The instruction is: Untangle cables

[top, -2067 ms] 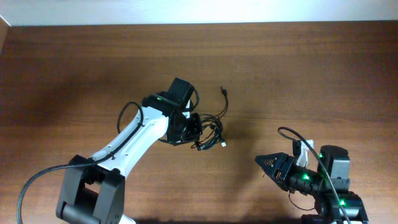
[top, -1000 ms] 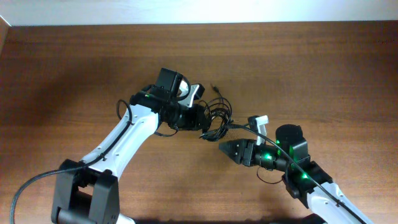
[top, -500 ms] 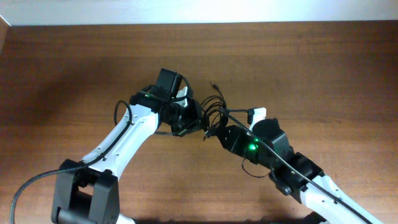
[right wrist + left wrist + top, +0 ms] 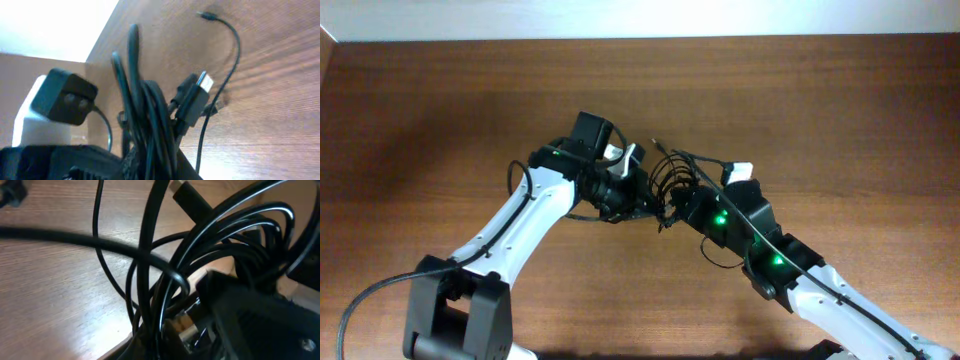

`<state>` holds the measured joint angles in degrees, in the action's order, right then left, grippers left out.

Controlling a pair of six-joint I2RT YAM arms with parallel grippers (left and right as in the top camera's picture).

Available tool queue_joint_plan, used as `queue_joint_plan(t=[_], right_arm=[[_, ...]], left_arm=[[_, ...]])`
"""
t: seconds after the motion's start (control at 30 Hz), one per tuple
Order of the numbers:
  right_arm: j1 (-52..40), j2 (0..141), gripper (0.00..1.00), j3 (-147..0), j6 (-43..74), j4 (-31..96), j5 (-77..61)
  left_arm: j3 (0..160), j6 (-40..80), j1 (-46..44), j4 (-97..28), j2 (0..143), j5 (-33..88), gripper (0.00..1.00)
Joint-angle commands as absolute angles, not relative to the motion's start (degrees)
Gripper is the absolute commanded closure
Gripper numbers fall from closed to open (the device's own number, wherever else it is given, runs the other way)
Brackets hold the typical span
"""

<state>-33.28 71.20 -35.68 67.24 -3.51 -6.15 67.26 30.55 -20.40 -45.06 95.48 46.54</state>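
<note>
Cables (image 4: 672,180) hang bunched between both my arms, off the surface (image 4: 840,110). Left fingers (image 4: 636,200) look clamped on their left side; right fingers (image 4: 682,208) press the near-right edge, grip I cannot tell.

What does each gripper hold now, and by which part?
The left gripper seems to hold the cables by their bundled loops, not a plug. For the right gripper it cannot be told.

The cables (image 4: 672,180) bunch so thickly that the left gripper (image 4: 642,205) and right gripper (image 4: 682,207) have their fingertips buried.
</note>
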Motion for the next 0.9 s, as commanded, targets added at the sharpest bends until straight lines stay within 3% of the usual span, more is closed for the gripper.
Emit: queue_joint_plan(t=[0.0, 0.07, 0.17, 0.23, 0.3, 0.4, 0.47, 0.5, 0.53, 0.57, 0.6, 0.77, 0.87], right_arm=[[-31.4, 71.9, 0.83, -36.1, 66.9, 1.8, 2.0], [-31.5, 71.8, 0.78, -36.1, 66.6, 4.3, 0.3], [-31.4, 71.5, 0.51, -36.3, 59.6, 4.3, -9.5], [-31.4, 68.3, 0.29, -36.4, 54.7, 4.3, -16.7], [-31.4, 60.8, 0.14, -36.4, 52.7, 4.4, -17.3], [-31.4, 55.1, 0.14, -36.4, 52.1, 6.5, -13.8], [-31.4, 56.5, 0.32, -36.4, 53.1, 16.4, -11.9], [-31.4, 57.8, 0.32, -36.4, 54.3, 19.8, -10.5], [-31.4, 58.9, 0.32, -36.4, 54.4, 20.1, -10.5], [-31.4, 59.4, 0.4, -36.4, 54.4, 19.0, -10.5], [-31.4, 59.5, 0.56, -36.4, 54.2, 15.5, -10.9], [-31.5, 61.1, 0.59, -36.4, 54.5, 7.9, -16.8], [-31.4, 65.2, 0.59, -36.4, 55.9, 4.5, -15.4]], left_arm=[[67.7, 26.8, -21.9, -45.4, 95.4, 56.6, 1.0], [67.7, 26.9, -21.7, -41.6, 95.4, 57.4, 1.0], [67.7, 26.9, -20.0, -33.2, 95.4, 54.1, 1.0], [67.7, 26.9, -19.5, -33.0, 95.4, 43.7, 1.0], [67.7, 27.8, -19.5, -34.2, 95.4, 35.6, 1.0], [67.7, 40.1, -17.9, -39.2, 95.4, 32.5, 1.0], [67.7, 43.2, -15.1, -41.2, 95.4, 43.8, 1.0], [67.7, 43.3, -13.9, -41.2, 95.4, 47.3, 1.0], [67.7, 40.1, -13.1, -41.0, 95.4, 47.8, 1.0], [67.7, 32.1, -13.0, -40.8, 95.4, 47.8, 1.0], [67.7, 22.5, -13.0, -41.8, 95.4, 47.8, 1.0], [67.7, 15.8, -13.0, -42.0, 95.4, 51.7, 1.0], [67.7, 2.7, -13.2, -42.3, 95.4, 56.4, 1.0]])
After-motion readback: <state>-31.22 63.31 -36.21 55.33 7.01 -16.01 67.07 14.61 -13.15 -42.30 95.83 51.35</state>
